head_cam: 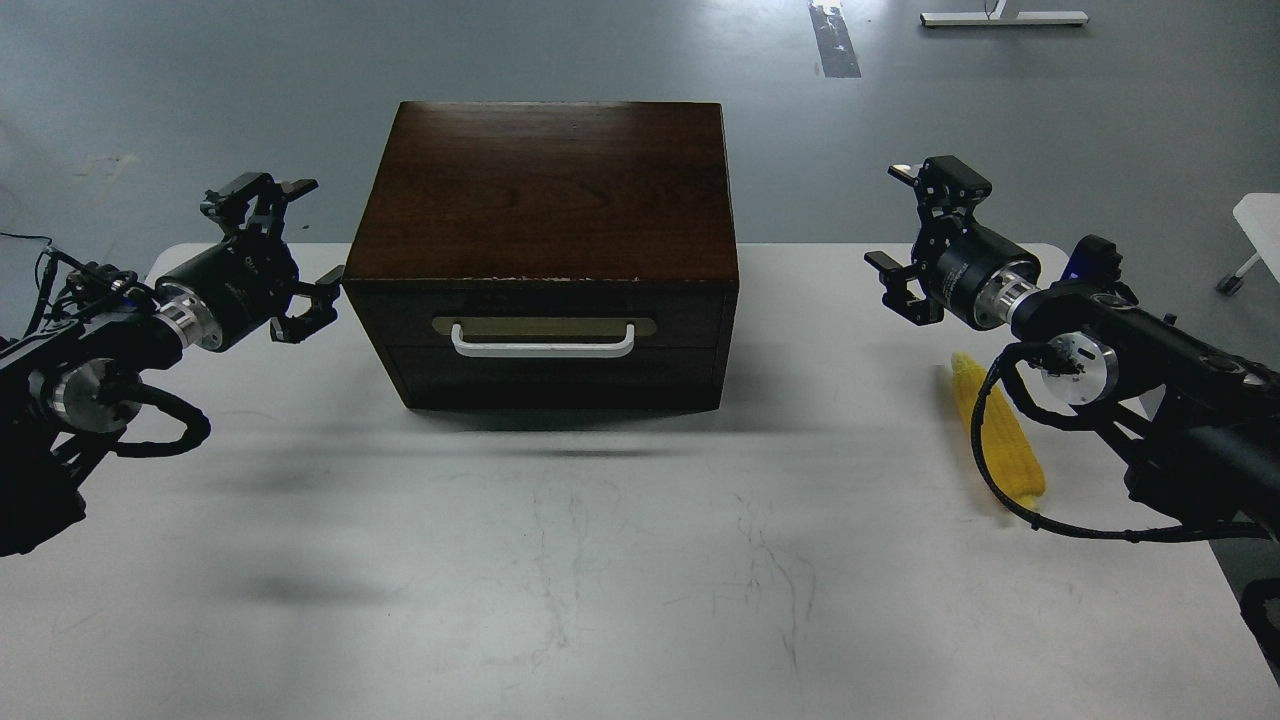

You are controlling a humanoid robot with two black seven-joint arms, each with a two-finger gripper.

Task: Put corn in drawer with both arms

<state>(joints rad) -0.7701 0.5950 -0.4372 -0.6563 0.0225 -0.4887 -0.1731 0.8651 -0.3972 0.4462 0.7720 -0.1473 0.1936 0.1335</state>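
The dark brown wooden box (545,190) stands at the back middle of the white table (600,560). Its drawer (545,317) with the white bar handle (543,345) is closed. The yellow corn (998,433) lies on the table at the right, partly behind a black cable of my right arm. My left gripper (300,240) is open and empty, just left of the box's upper front corner. My right gripper (905,230) is open and empty, held above the table behind the corn.
A plain dark panel (555,378) sits below the drawer. The table's far edge runs behind the box; grey floor lies beyond. A white object (1260,225) stands off the table at the far right.
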